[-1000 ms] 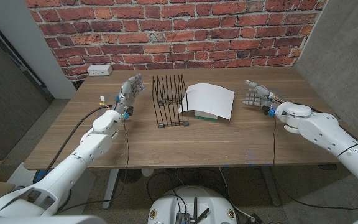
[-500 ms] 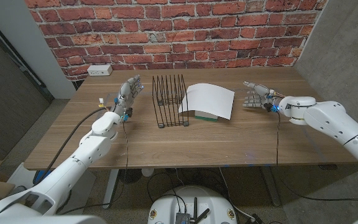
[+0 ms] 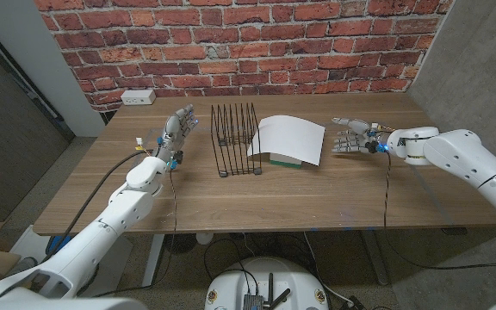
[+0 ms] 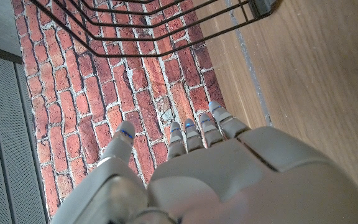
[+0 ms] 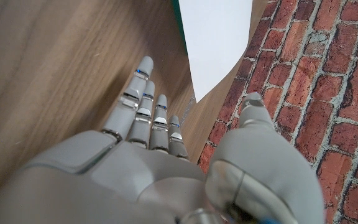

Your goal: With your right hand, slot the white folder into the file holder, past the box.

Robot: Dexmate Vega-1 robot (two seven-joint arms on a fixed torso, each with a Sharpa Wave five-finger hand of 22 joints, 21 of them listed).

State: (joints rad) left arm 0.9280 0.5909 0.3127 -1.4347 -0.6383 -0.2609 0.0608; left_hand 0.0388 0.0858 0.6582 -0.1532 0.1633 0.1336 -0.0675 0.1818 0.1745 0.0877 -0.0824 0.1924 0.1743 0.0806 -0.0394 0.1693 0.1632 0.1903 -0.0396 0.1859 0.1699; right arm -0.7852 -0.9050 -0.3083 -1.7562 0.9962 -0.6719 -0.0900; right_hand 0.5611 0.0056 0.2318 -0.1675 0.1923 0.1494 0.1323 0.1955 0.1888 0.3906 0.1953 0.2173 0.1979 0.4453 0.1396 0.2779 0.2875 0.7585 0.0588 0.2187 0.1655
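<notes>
Head view: my right hand point(image 3: 349, 139) open, fingers spread, holding nothing, just beside white folder point(image 3: 288, 139). Folder lies propped on green box point(image 3: 282, 159), right of wire file holder point(image 3: 235, 139). I judge task barely begun: grasp, lift, slotting all left. Left hand point(image 3: 179, 127) open, idle beside holder. Wooden table point(image 3: 231, 198), brick wall point(image 3: 239, 43) behind.

Left wrist view: fingers spread, empty; holder wires point(image 4: 148, 28) ahead.

Right wrist view: fingers apart, folder corner point(image 5: 213, 37) ahead, untouched.

**Robot body: arms and hands**

Two arms in smooth white rounded shells. Left hand point(image 3: 179, 126) and right hand point(image 3: 352, 138): pale grey segmented fingers point(image 5: 143, 91) with small blue marks near the tips. Thin black cables trail from each wrist.
</notes>
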